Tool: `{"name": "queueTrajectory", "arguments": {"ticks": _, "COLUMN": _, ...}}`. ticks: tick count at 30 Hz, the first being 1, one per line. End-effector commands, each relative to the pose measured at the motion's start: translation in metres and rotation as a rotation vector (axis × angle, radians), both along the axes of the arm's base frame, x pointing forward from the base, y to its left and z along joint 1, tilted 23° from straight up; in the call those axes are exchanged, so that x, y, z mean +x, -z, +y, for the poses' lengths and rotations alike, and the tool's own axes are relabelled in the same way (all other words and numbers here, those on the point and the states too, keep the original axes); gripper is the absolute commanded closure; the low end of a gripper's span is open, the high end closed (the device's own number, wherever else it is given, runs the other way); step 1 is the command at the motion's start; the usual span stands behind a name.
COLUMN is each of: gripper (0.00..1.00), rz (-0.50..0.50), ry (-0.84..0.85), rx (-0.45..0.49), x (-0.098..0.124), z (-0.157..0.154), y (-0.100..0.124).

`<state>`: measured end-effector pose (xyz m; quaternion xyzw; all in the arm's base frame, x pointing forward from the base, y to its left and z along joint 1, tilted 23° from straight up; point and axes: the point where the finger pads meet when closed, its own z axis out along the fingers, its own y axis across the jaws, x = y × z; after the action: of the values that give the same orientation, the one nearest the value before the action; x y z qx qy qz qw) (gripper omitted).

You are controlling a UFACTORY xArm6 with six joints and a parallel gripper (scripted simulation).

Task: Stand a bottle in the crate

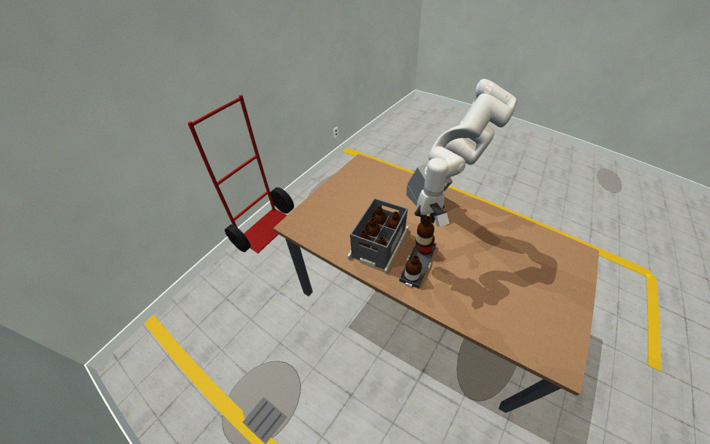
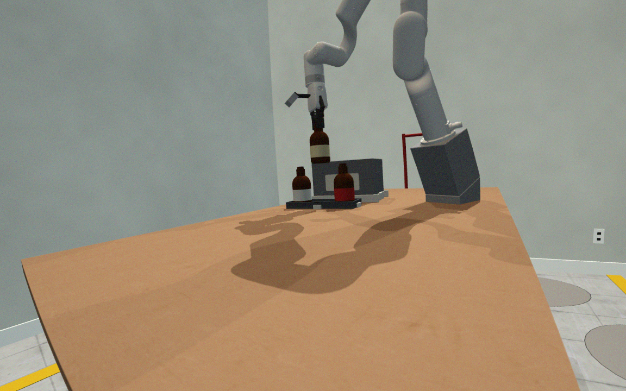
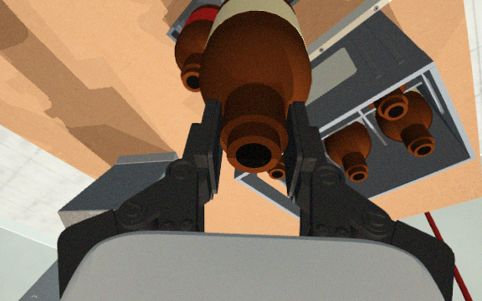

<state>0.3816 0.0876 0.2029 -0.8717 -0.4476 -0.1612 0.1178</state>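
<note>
My gripper (image 1: pixel 427 217) (image 2: pixel 317 123) (image 3: pixel 253 121) is shut on the neck of the cream-label brown bottle (image 1: pixel 424 229) (image 2: pixel 319 144) (image 3: pixel 258 54). The bottle hangs upright above the tray (image 1: pixel 427 263) (image 2: pixel 325 205), clear of it. The white-label bottle (image 1: pixel 413 266) (image 2: pixel 301 186) and the red-label bottle (image 2: pixel 343 183) (image 3: pixel 191 48) stand upright on the tray; in the top view the held bottle partly hides the red-label one. The grey crate (image 1: pixel 367 253) (image 2: pixel 376 178) (image 3: pixel 376 48) stands level beside the tray, with several brown bottles inside. Its middle cell on the tray side looks empty.
The crate's walls and dividers rise beside the tray. The arm's grey base block (image 1: pixel 415 185) (image 2: pixel 444 170) stands on the table (image 1: pixel 539 314) (image 2: pixel 305 335) behind the gripper in the top view. A red hand truck (image 1: pixel 264 230) stands on the floor beyond the table's end.
</note>
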Motion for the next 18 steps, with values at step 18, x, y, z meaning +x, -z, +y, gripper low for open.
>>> {"name": "queueTrajectory", "arguments": {"ticks": 18, "gripper": 1.00, "rz": -0.004, "ry": 0.001, "rx": 0.000, "x": -0.002, "z": -0.007, "y": -0.019}}
